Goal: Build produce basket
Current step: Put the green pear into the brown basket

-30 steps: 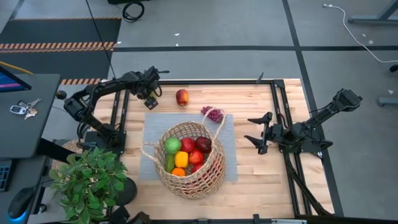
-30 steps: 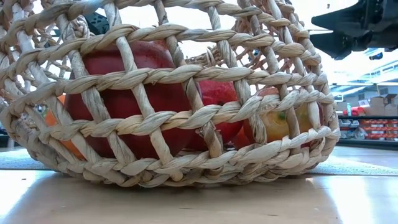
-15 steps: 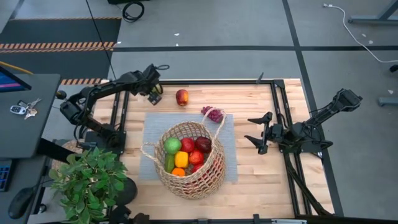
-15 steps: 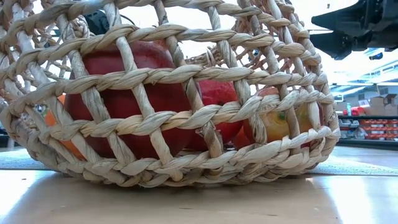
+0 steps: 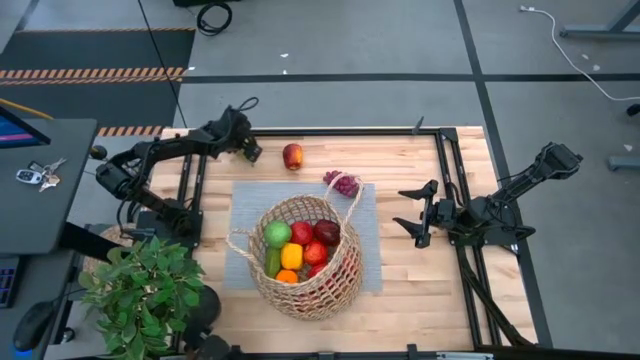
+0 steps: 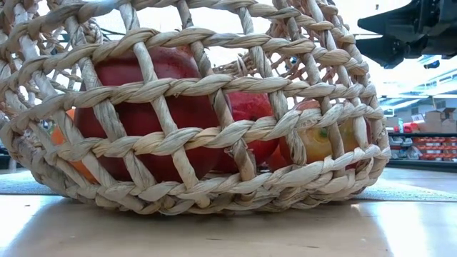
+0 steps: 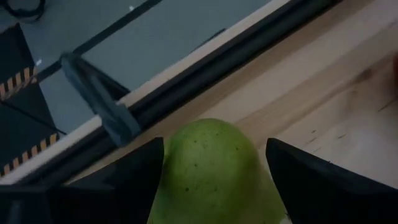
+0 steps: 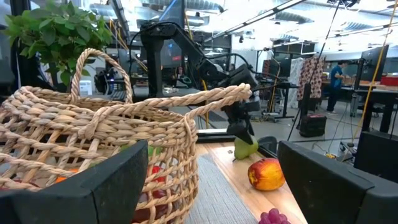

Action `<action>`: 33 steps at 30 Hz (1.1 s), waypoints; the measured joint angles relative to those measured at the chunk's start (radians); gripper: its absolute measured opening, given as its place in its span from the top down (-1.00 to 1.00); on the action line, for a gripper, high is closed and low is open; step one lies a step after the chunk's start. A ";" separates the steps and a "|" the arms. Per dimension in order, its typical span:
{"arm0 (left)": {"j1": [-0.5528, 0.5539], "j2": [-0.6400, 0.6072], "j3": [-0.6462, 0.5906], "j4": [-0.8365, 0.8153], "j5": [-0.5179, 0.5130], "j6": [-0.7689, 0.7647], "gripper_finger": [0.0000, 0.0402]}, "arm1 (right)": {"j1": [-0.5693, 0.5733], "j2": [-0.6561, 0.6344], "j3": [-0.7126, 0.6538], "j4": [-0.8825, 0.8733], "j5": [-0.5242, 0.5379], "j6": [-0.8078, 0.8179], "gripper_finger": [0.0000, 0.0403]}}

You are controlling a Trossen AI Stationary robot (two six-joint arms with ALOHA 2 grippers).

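The wicker basket (image 5: 305, 260) stands on a grey mat (image 5: 240, 215) in the middle of the table. It holds produce: a green apple (image 5: 277, 235), a yellow pepper (image 5: 291, 256) and red pieces (image 5: 315, 250). A red apple (image 5: 292, 156) and purple grapes (image 5: 343, 183) lie on the table behind it. At the far left corner my left gripper (image 5: 252, 150) slants down over a green pear (image 7: 208, 168), its open fingers on either side of the pear. My right gripper (image 5: 412, 215) waits open at the right, clear of everything. My left gripper has one finger (image 7: 134, 177) right against the outline of the pear's side, while a strip of wood shows between the pear and the other finger (image 7: 311, 180). I cannot tell whether it touches the pear. The pear (image 8: 245, 148) lies under the fingers, on its side.
A potted green plant (image 5: 140, 290) stands off the table's near left corner. Dark frame rails (image 5: 450, 190) run along the table's sides and far edge. Bare wood lies between the basket and my right arm.
My left gripper has tipped and turned at the wrist over the table's far left corner and has shifted a little toward the red apple. Its fingers keep the same gap. My right arm, the basket and the loose fruit have not moved.
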State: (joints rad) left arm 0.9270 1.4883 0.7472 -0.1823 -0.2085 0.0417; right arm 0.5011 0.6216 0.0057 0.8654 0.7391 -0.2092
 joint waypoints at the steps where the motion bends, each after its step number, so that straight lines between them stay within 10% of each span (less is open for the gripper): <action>1: 0.005 0.002 -0.006 -0.001 0.000 -0.006 -0.45 | 0.000 0.000 0.000 0.000 0.000 0.000 -0.80; 33: -0.086 0.003 0.018 -0.235 0.007 -0.049 -0.14 | 0.000 0.000 0.000 0.000 0.000 0.000 -0.80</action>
State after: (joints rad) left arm 0.8411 1.4914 0.7655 -0.4177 -0.2016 -0.0075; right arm 0.5011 0.6216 0.0059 0.8654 0.7391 -0.2092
